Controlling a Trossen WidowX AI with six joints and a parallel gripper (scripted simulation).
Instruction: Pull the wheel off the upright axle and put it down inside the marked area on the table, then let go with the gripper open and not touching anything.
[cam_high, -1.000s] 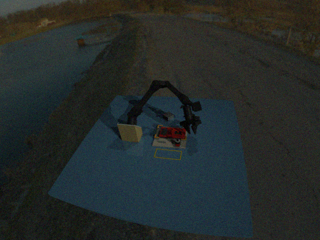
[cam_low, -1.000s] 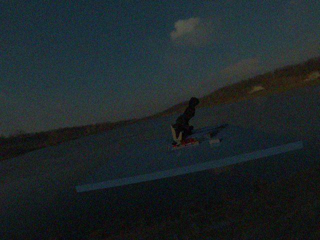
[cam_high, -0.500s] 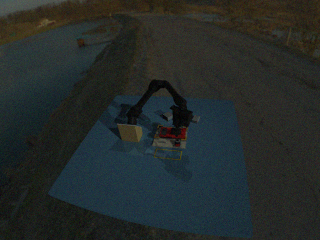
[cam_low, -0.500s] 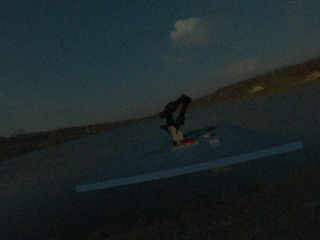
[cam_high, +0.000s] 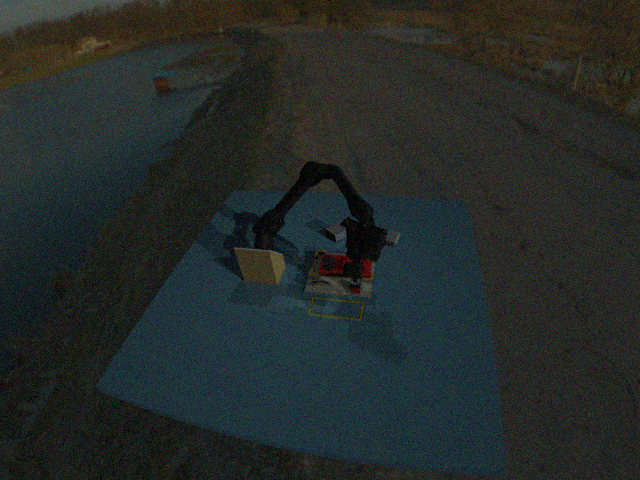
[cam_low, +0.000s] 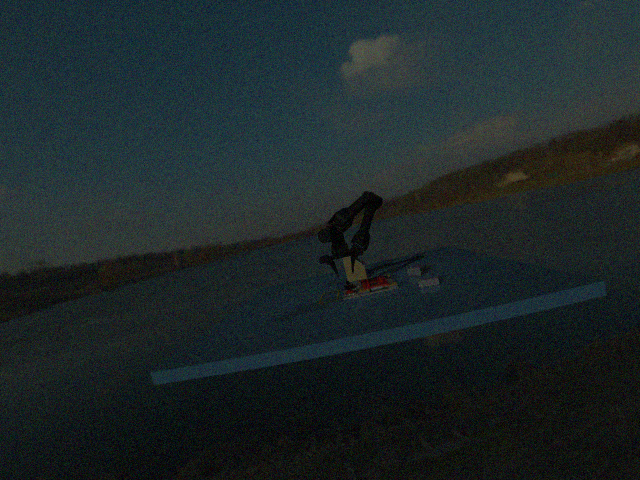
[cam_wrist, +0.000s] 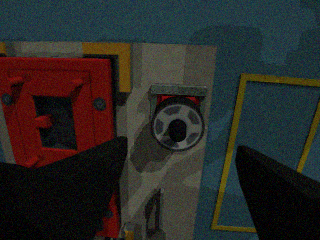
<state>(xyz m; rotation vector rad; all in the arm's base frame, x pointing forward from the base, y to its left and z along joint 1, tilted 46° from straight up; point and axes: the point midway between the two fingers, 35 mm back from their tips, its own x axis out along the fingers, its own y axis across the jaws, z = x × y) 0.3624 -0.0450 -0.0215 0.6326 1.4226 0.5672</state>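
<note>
The tool (cam_wrist: 177, 172) hangs with its fingers apart, gripping nothing, above the wheel (cam_wrist: 178, 130), which sits on its axle on the grey board (cam_wrist: 200, 190). Dim, grainy light blurs detail; the marked area (cam_wrist: 265, 150) is cut off at right.

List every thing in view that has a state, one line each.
gripper: open, holding nothing, above the wheel
wheel: on its axle, not yet pulled off
marked area: yellow outline, no wheel inside
red panel: lying flat on the grey board
grey board: flat on the table
</note>
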